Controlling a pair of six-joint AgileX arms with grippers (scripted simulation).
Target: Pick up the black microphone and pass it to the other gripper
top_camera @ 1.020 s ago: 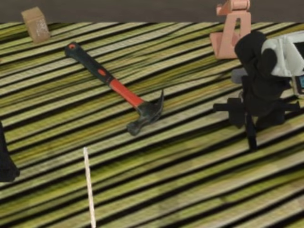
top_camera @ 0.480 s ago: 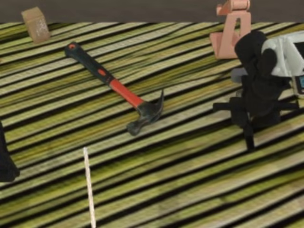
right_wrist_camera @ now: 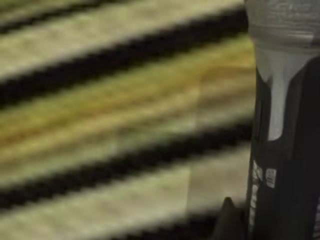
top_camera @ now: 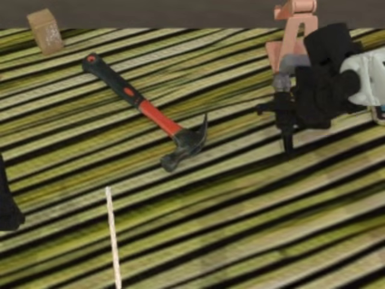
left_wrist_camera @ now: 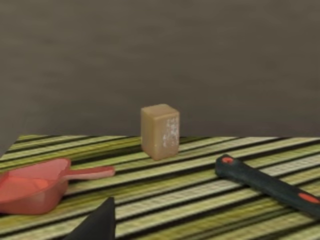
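The black microphone [top_camera: 287,139] hangs upright above the table at the right, its grey mesh head [top_camera: 287,66] toward the far edge. My right gripper [top_camera: 287,112] is shut on its handle, with the white wrist housing further right. The right wrist view has the microphone [right_wrist_camera: 285,170] very close, grey head above black handle, and one fingertip [right_wrist_camera: 228,217] beside it. The other gripper, my left gripper [top_camera: 8,214], stays parked at the table's left edge. One pointed finger [left_wrist_camera: 101,222] of it shows off to the side in the left wrist view, nothing beside it.
A red-and-black claw hammer [top_camera: 150,114] lies slantwise left of centre. A tan block [top_camera: 45,30] stands at the far left and a pink stand [top_camera: 293,37] at the far right, just behind the microphone. A pale thin stick [top_camera: 112,238] lies near the front. A pink scoop [left_wrist_camera: 30,186] shows in the left wrist view.
My right gripper has risen and moved left and toward the far edge, carrying the microphone off the table. The left arm has not moved.
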